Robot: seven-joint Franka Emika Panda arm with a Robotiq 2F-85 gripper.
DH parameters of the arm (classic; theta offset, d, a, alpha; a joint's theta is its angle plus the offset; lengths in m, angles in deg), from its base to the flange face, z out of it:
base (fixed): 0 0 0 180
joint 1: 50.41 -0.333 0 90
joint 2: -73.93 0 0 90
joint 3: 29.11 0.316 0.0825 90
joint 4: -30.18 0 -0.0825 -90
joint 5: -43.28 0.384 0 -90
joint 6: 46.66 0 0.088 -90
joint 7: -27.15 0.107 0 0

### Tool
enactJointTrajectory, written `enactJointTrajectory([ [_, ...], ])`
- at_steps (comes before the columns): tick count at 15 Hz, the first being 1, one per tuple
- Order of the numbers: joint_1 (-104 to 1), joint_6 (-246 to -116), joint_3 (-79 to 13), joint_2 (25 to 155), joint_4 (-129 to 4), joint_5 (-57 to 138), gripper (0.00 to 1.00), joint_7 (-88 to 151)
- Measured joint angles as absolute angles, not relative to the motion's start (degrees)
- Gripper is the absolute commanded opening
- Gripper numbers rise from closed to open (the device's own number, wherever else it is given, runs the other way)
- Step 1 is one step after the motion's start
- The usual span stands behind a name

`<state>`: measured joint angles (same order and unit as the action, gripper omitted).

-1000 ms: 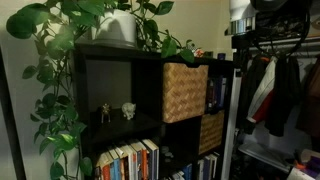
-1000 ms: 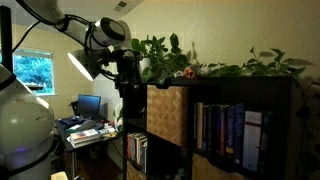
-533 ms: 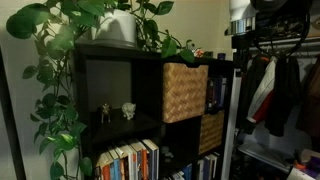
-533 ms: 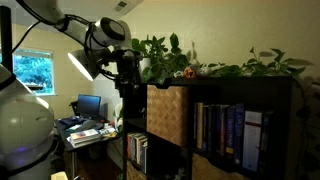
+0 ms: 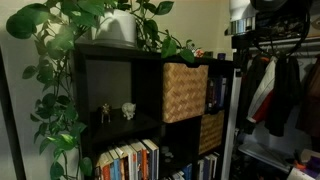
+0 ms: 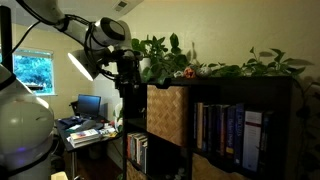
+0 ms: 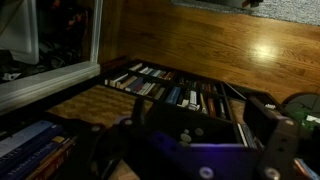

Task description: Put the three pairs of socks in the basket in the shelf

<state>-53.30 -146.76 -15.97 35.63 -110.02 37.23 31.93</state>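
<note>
Gripper point(image 6: 127, 72) spread open near shelf point(image 6: 296, 130); leafy plant point(image 6: 160, 50) on top, basket point(image 6: 168, 112) below.

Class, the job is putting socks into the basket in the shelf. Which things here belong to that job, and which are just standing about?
Belongs to the job: basket, shelf, open gripper. No socks clearly in view.

Just standing about: trailing plant, books, figurines, smaller basket, hanging clothes.

free: compartment point(image 5: 112, 85) beside basket point(image 5: 185, 92) | obstacles: figurines point(image 5: 115, 111) inside, vines point(image 5: 55, 70) over shelf point(image 5: 120, 53)
</note>
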Motion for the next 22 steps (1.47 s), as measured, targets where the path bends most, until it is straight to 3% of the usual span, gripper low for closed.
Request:
enactJointTrajectory([
  [8,-53.48,-147.67,-16.15,36.06,-110.02,37.22,1.00,31.51],
  [18,-53.51,-165.62,-18.14,44.06,-107.73,34.96,1.00,25.11],
  [22,-53.70,-166.28,-18.14,45.71,-106.70,34.40,1.00,24.41],
])
